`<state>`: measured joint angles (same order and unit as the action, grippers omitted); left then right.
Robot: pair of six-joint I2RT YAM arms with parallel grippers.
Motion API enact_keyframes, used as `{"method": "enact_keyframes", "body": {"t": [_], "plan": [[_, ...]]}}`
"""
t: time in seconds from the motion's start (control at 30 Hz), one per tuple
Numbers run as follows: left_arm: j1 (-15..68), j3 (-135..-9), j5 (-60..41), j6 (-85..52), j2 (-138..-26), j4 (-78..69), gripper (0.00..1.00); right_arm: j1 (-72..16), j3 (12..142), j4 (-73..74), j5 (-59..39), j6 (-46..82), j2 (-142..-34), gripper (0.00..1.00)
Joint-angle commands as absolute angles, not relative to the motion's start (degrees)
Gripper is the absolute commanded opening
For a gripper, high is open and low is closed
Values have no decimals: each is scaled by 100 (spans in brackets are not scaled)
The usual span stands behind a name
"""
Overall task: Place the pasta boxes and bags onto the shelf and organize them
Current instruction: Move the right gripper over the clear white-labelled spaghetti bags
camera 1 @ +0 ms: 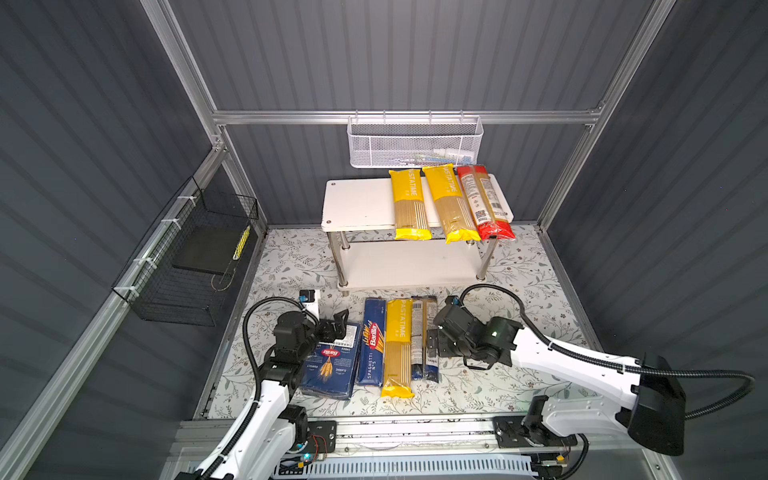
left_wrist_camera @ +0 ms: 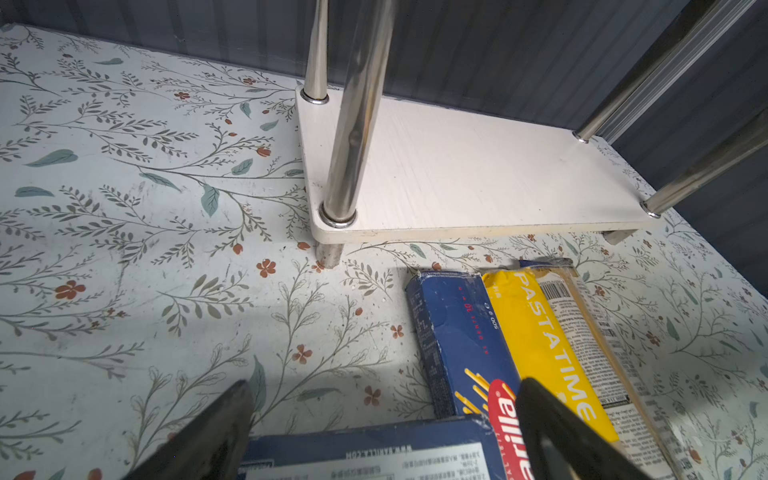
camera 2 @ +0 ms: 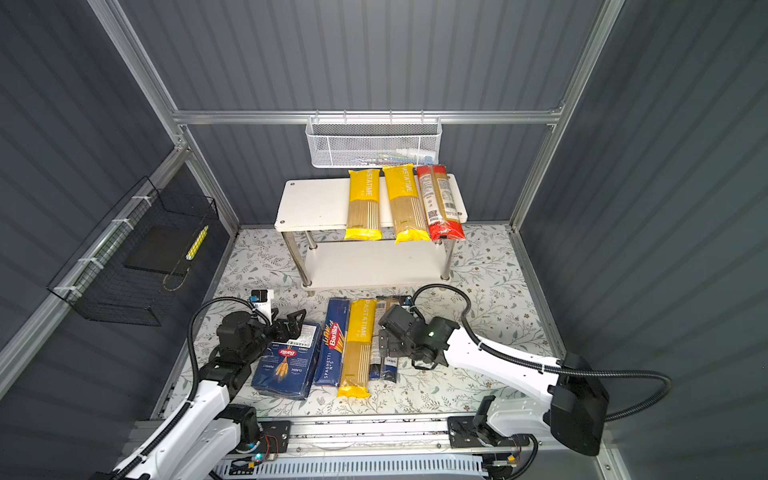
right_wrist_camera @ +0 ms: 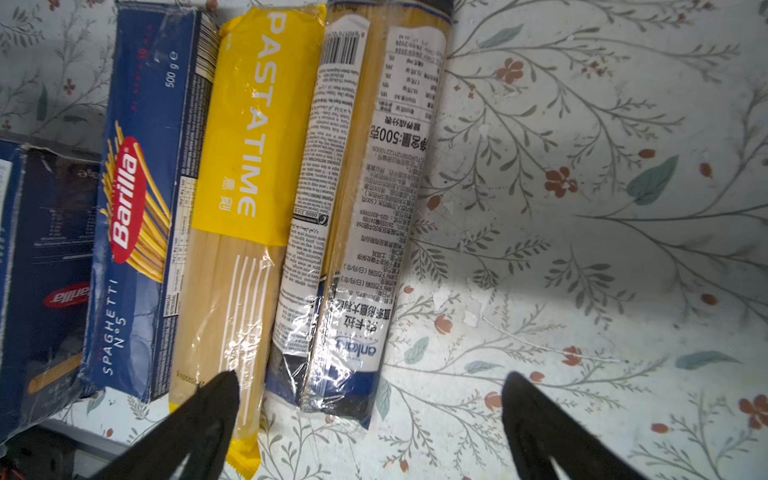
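Note:
The shelf (camera 1: 357, 203) carries two yellow PASTATIME bags (camera 1: 409, 203) and a red-ended bag (camera 1: 484, 203) on its top board; its lower board (left_wrist_camera: 457, 178) is bare. In front, side by side on the floor, lie the wide pasta box (camera 1: 332, 365), the narrow Spaghetti box (camera 1: 372, 340), a yellow bag (camera 1: 399, 345) and a navy-ended bag (right_wrist_camera: 365, 187). My left gripper (left_wrist_camera: 382, 415) is open over the wide box's far end (left_wrist_camera: 374, 449). Over the navy-ended bag's near end, my right gripper (right_wrist_camera: 370, 399) stands open, one finger above the yellow bag (right_wrist_camera: 249, 145).
A white mesh basket (camera 1: 415, 143) hangs on the back rail above the shelf. A black wire basket (camera 1: 195, 257) is fixed to the left wall. The floral mat (camera 1: 519, 291) lies bare to the right of the packs. A small white camera mount sits on my left wrist.

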<state>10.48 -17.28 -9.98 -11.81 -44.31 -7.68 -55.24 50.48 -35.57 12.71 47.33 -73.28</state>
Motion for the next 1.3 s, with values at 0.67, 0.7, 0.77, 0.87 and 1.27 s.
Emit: {"method": "enact_keyframes", "body": {"t": [0.67,0.7,0.77,0.87,1.27], "plan": [[1073,-1802,-969,-1064,-4421,-728,99,-5479,4991,-2508,1136,4503,-8857,99],[1074,-1801,-964,-1063,-4429,-728,100,-5458,4992,-2444,1108,4460,-8910,99],[1072,-1808,-966,-1063,-4438,-730,100,-5403,5040,-2417,1077,4400,-9027,99],[1073,-1802,-955,-1069,-4421,-725,99,-5323,5098,-2416,1061,4295,-9122,99],[1072,-1808,-936,-1073,-4447,-721,99,-5084,4839,-2463,994,4318,-9094,99]]}}
